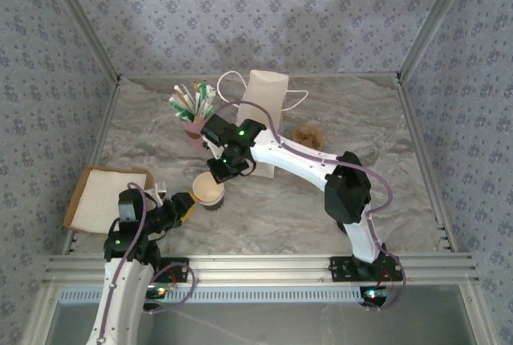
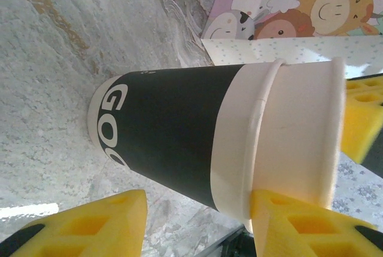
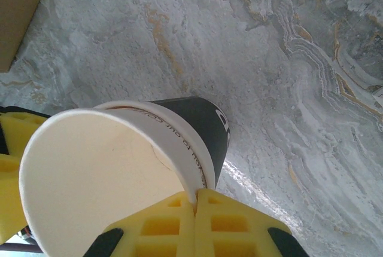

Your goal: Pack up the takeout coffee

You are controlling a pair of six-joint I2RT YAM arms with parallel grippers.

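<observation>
Coffee cup [image 1: 208, 190]: we've got it standing mouth up on the marble table [image 1: 280, 221], lower middle of the top view, with a black sleeve and white lettering.
Right gripper [image 3: 195, 200]: jaws are pinched tight on the cup's rim, with the thin wall caught between the two pads.
Left gripper [image 2: 197, 200]: jaws are part open, with the yellow pads [image 2: 90, 227] on either side of the cup. One pad meets the pale upper wall and the other stands clear.
Paper bag [image 1: 264, 100]: white, upper middle of the top view, well apart from the cup.
Stirrer pot [image 1: 192, 124]: pink, just left of the bag.
</observation>
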